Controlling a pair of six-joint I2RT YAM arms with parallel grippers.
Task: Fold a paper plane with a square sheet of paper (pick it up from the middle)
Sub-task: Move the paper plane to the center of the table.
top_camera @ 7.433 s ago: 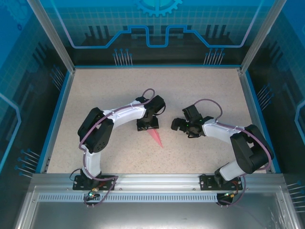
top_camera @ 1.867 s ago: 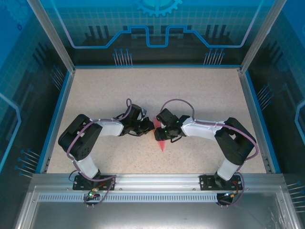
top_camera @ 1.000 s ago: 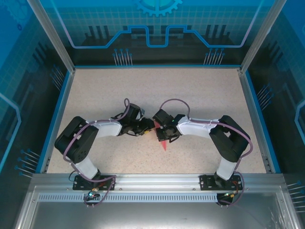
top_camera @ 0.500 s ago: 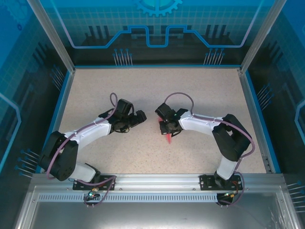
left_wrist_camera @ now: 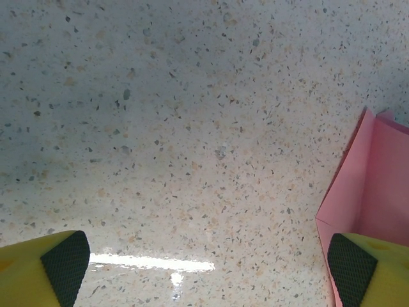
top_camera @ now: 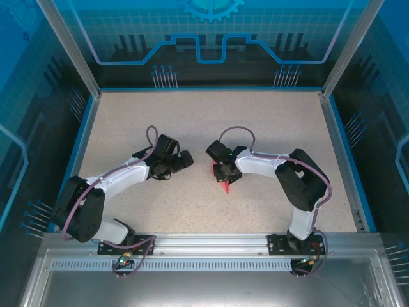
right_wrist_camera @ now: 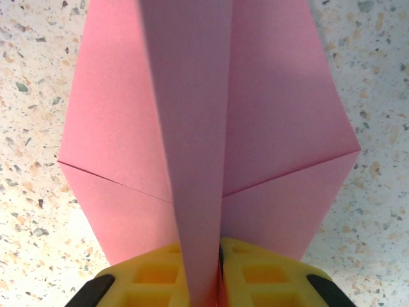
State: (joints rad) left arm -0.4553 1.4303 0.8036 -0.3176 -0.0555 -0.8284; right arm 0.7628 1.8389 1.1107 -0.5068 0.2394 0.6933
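The pink-red paper plane (top_camera: pixel 225 185) is at the table's middle, its pointed nose aimed toward the near edge. My right gripper (top_camera: pixel 222 173) is shut on its centre keel. In the right wrist view the yellow fingers (right_wrist_camera: pixel 153 278) pinch the upright centre fold, and the paper plane (right_wrist_camera: pixel 268 121) spreads its two creased wings out to either side above the tabletop. My left gripper (top_camera: pixel 185 158) stands open a short way to the plane's left, holding nothing. Its fingertips (left_wrist_camera: pixel 54 265) are wide apart over bare table, and the paper plane (left_wrist_camera: pixel 377 185) shows at the right edge.
The speckled beige tabletop (top_camera: pixel 255 121) is ringed by a blue rim and metal posts, with a glass wall at the back. The arm bases sit on the metal rail (top_camera: pixel 204 243) along the near edge.
The left gripper let go of the paper and drew back to the left, opening wide. The right gripper closed on the plane and shifted it slightly away from the left arm.
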